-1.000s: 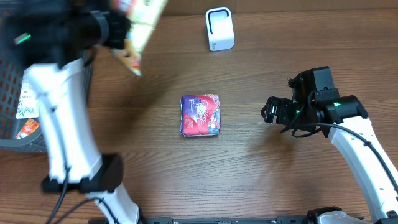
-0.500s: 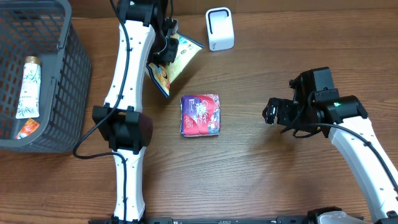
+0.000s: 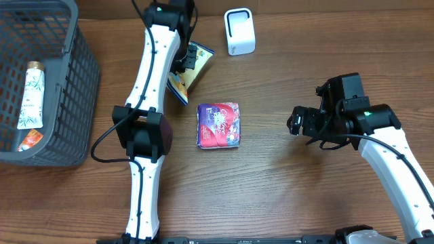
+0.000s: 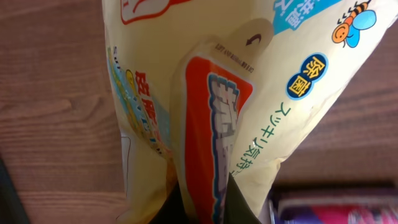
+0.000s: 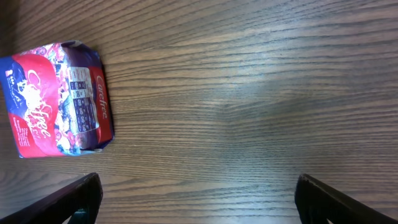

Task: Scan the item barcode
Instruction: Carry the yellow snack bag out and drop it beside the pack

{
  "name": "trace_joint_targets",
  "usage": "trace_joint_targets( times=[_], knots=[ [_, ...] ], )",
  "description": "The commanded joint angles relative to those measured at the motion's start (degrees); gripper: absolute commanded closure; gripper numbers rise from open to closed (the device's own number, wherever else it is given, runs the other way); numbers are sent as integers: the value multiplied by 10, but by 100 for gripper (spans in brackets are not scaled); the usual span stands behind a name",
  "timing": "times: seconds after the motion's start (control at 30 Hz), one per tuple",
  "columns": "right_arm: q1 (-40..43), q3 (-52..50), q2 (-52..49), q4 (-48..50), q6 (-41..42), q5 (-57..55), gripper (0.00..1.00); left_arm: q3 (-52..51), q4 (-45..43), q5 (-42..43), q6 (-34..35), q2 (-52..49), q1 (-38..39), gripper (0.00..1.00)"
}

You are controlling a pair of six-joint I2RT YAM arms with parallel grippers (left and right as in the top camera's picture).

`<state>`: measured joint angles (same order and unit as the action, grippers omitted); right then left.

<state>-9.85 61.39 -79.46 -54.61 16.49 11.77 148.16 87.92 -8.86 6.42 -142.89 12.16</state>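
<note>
While left fingers (image 4: 239,205) clench the yellow packet (image 4: 205,93) near the far scanner (image 3: 239,32) | right fingers (image 5: 78,199): spread wide, released.

yellow packet (image 4: 280,137): cut off top and bottom | basket (image 3: 84,78): cut by left edge | right end effector (image 5: 200,200): only fingertips show

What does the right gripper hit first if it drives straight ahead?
Probably the table: the packet lies off to the left. Between the fingers only bare table shows. Depth unclear.
</note>
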Motion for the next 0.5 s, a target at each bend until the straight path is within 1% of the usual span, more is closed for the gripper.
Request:
trace_joint_targets(
  times=[0.0,0.17,0.47],
  knots=[
    [-2,9,6,6,-3,-4,0,-12,-26,-48,35,4,13,95],
    [-2,9,6,9,-3,-4,0,-58,-55,-47,35,4,19,96],
    [-2,9,6,14,-2,-4,0,-220,-57,-68,44,4,23,96]
  ],
)
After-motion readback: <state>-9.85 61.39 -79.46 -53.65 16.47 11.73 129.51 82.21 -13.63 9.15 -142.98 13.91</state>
